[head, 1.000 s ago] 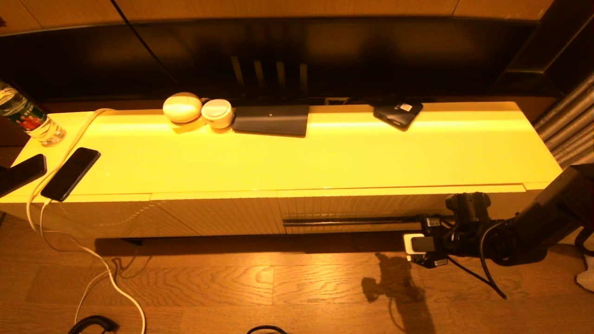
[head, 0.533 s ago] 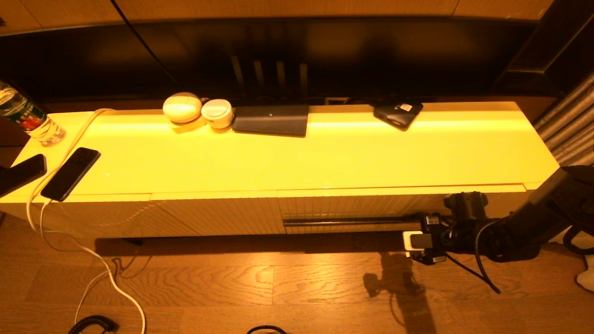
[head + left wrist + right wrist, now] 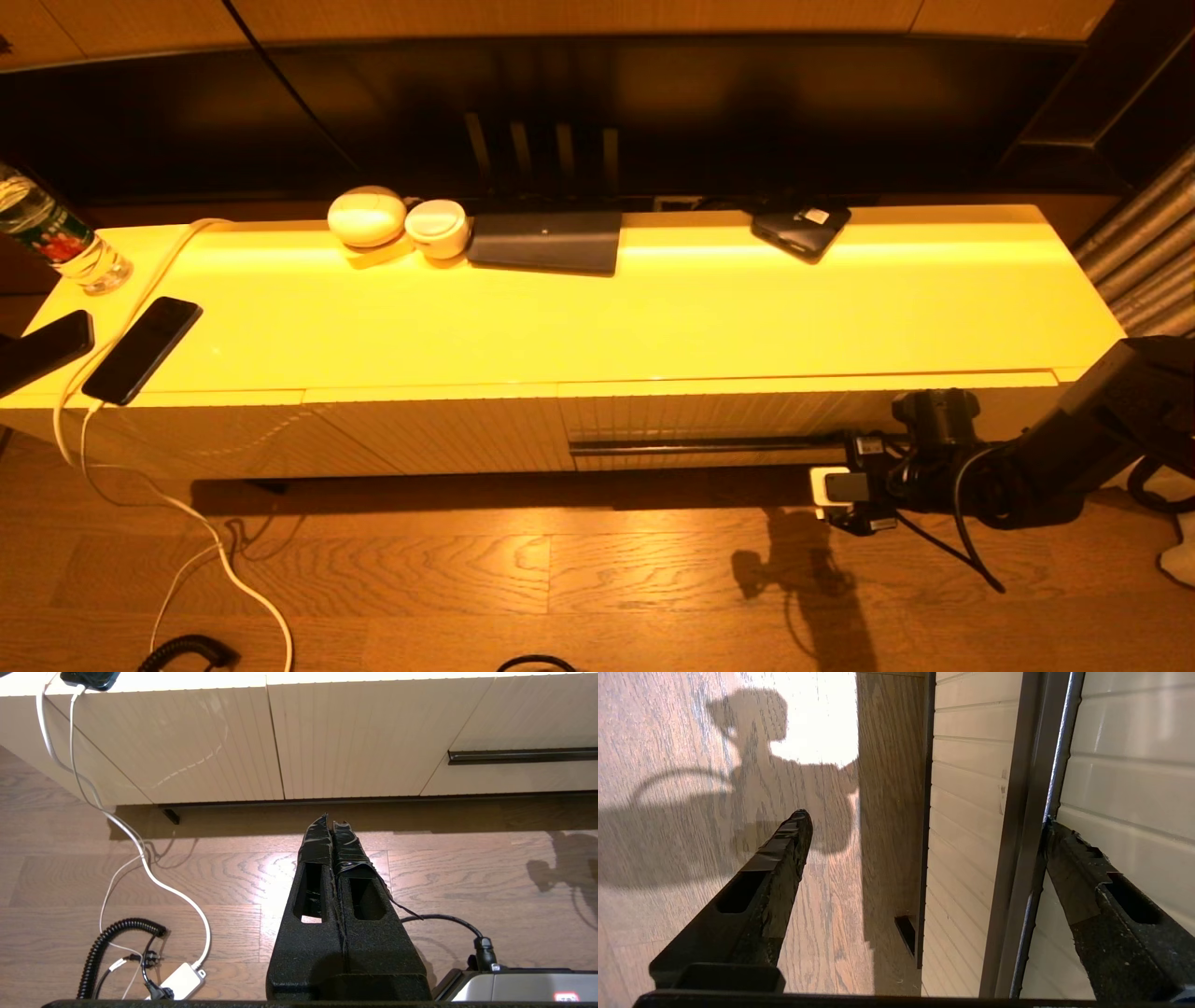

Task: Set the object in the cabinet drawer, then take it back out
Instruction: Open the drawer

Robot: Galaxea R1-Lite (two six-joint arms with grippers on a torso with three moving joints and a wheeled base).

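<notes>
The cabinet drawer has a pale ribbed front and a long dark handle strip; it looks shut or nearly shut. My right gripper is at the strip's right end, open. In the right wrist view the right gripper straddles the handle strip: one finger lies against the strip on the drawer-front side, the other hangs over the floor. My left gripper is shut and empty, low over the floor before the left cabinet panels. The small clear bottle with the white cap is out of view.
A bottle with a red-green label stands at the cabinet top's far left, near a phone on a white cable. Two white round things, a dark flat box and a black device line the back edge. Cables lie on the wood floor.
The right arm has shifted a little and its gripper has crept slightly left along the handle strip. The drawer front has not visibly moved.
</notes>
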